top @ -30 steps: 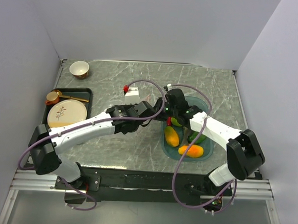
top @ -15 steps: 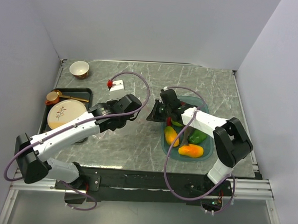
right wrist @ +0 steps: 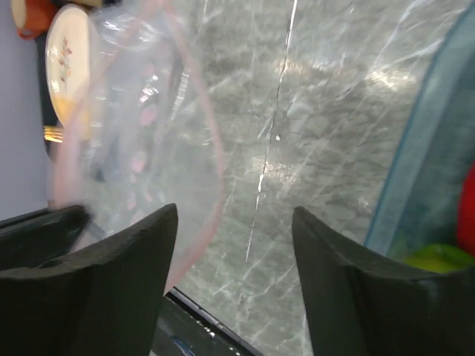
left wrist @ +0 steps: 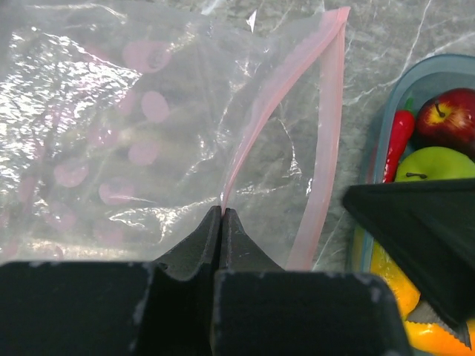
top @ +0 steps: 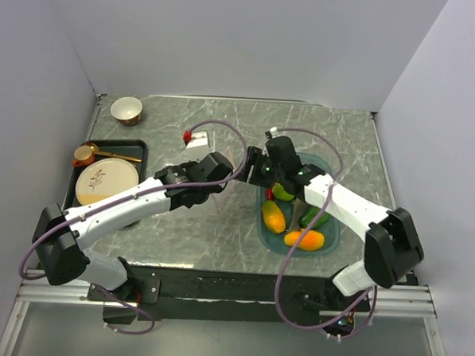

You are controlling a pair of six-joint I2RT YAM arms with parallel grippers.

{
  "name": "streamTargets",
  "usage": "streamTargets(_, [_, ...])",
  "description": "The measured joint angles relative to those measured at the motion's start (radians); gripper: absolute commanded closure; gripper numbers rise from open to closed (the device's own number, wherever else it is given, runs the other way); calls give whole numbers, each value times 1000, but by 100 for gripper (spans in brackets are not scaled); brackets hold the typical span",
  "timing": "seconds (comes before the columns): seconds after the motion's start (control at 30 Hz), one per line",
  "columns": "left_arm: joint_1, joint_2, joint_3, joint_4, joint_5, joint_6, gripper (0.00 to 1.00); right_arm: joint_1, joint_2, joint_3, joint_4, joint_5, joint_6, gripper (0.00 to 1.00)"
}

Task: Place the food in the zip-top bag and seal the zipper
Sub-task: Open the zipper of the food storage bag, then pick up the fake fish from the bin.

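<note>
We see the left gripper clamped tight on 1 lip of the zipper, lifting that edge so the mouth of the zip-top bag gapes toward the teal tray; we judge this hold is meant to keep the opening spread for loading. The bag's crinkled body trails away from the tray over the marble table. The right gripper hangs with its jaws spread and nothing between them, just beside the bag's mouth. None of the food is in the bag yet: the red apple, green apple and red chili sit at the tray's far end, with 2 mangoes nearer us. The bag's free lip lies close to the tray rim, so we would expect a short carry. Bare table lies in front of both arms, while the plate stays well apart on the left.
</note>
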Motion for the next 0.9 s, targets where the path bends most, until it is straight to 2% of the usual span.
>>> streamTargets(0.07, [0,11,-8,15,8,4,99,-2,-51,0,-37,44,-17,22])
streamTargets(0.2, [0,14,-30,47,32,23,99,-31,-147,-9,-122,132,-29,22])
streamTargets(0.47, [0,14,-42,97,79,59,99,-252,-344,-196,-243,231,-26,26])
streamTargets(0.9, [0,-59,-109,149,129,105,99,-282,-537,-428,-324,169,35,35])
